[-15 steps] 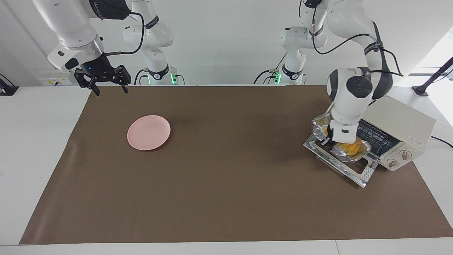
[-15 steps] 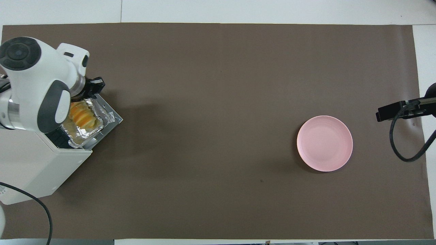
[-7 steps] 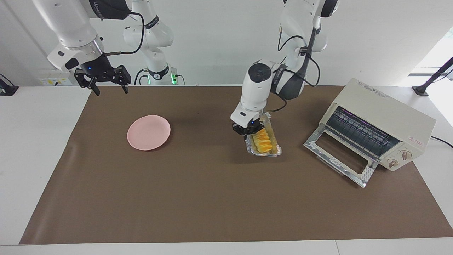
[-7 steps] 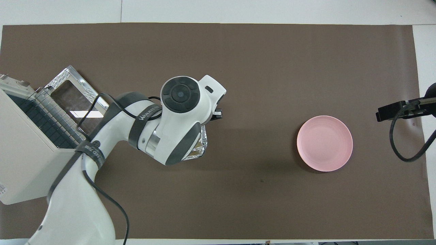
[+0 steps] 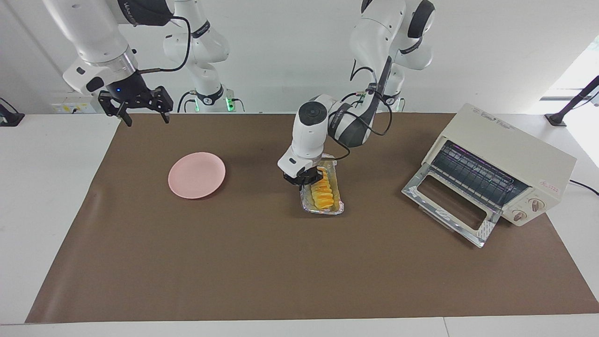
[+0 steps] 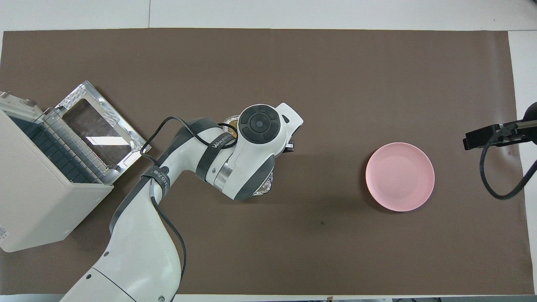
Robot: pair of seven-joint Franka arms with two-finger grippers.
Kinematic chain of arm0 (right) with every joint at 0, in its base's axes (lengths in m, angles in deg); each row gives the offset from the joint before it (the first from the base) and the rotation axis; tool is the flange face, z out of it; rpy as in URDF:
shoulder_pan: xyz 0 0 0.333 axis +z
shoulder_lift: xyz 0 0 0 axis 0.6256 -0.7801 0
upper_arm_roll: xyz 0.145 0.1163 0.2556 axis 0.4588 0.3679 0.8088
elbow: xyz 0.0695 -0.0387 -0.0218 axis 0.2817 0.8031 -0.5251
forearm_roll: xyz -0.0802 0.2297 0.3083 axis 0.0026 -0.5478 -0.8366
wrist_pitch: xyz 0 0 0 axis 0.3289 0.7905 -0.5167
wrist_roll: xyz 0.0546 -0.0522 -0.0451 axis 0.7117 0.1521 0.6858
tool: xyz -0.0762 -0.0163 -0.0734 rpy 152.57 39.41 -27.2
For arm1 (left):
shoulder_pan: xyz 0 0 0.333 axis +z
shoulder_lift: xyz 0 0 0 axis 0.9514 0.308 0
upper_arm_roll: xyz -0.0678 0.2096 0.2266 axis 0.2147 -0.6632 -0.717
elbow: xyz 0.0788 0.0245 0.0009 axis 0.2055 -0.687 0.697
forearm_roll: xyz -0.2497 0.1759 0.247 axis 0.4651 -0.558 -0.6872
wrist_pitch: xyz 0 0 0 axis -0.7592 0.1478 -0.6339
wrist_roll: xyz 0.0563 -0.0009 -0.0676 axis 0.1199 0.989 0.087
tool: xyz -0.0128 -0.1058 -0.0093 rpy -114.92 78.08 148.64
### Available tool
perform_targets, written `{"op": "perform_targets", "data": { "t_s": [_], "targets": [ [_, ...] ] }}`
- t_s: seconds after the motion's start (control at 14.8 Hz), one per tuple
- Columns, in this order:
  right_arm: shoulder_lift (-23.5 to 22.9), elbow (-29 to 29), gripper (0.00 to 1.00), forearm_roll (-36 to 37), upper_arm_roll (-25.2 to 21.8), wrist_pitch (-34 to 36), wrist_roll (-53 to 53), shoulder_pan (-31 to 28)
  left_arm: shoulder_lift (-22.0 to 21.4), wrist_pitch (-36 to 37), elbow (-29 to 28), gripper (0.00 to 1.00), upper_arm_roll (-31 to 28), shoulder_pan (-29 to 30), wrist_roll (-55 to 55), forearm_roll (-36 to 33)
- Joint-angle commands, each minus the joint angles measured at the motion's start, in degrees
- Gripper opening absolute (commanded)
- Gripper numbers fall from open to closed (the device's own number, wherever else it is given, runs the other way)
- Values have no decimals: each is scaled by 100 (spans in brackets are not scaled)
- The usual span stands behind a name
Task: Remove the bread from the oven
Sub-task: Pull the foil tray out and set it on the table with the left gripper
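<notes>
Since the earlier frames the foil tray [image 5: 323, 200] with the bread [image 5: 323, 193] has travelled out of the oven [image 5: 503, 171] and across the brown mat — from the drop-down door at the right of the facing view to the middle of the frame, a little closer to the plate than half a second ago.

Going from the bottom of the facing view upward: bare mat, then the tray at centre frame with the loaf lying along it, low over or on the tabletop [image 5: 56, 196] — I cannot tell which. The left tool [image 5: 304, 180] is pressed together on the tray's rim at the edge toward the plate, pinching the foil rather than the loaf. The pink plate [image 5: 196, 175] sits at left of centre, well apart from the tray; the oven stands at the right with its door [image 5: 451, 213] down and its rack empty. In the upper left the right tool [image 5: 135, 106] waits with fingers spread, holding nothing.

The step in hand looks like carrying the bread clear of the oven, which is essentially done. The next move probably calls for settling the tray flat, then loosening the pinch without tipping the light foil — or carrying on toward the plate.
</notes>
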Motion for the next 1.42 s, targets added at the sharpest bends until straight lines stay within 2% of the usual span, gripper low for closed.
{"op": "perform_targets", "data": {
  "t_s": [0.0, 0.07, 0.14, 0.2, 0.34, 0.47, 0.61, 0.81, 0.88, 1.02, 1.22, 1.35],
  "targets": [
    [102, 117, 100, -80, 61, -8, -50, -99, 59, 43, 158, 48, -29, 9, -97, 129],
    [102, 117, 100, -80, 61, -8, -50, -99, 59, 78, 202, 64, -55, 27, -71, 147],
    [102, 117, 100, -80, 61, -8, -50, -99, 59, 253, 324, 96, -81, 35, -18, 164],
    [102, 117, 100, -80, 61, -8, -50, -99, 24, 542, 482, 100, -108, 88, 34, 165],
    [102, 117, 100, -80, 61, -8, -50, -99, -203, 1017, 668, 100, -134, 280, 9, 182],
    [102, 117, 100, -80, 61, -8, -50, -99, -677, 1421, 616, 100, -134, 649, -18, 182],
    [102, 117, 100, -80, 52, -8, -50, -99, -1064, 2202, 624, 100, -117, 1385, -192, 174],
    [102, 117, 100, -80, 52, -8, -59, -108, -1530, 3362, 607, 100, -134, 2309, -1928, 182],
    [102, 117, 100, -80, 61, -8, -59, -108, -1758, 3757, 598, 100, -126, 2817, -2630, 174],
    [102, 117, 100, -80, 61, -8, -59, -99, -2294, 4260, 371, 100, -134, 3417, -3381, 130],
    [110, 117, 100, -80, 70, 61, -50, -73, -3015, 4464, -191, 100, -161, 3507, -3639, 77],
    [111, 109, 100, -80, 70, 79, -42, -55, -3192, 4526, -272, 100, -152, 3507, -3648, -55]
  ]
}}
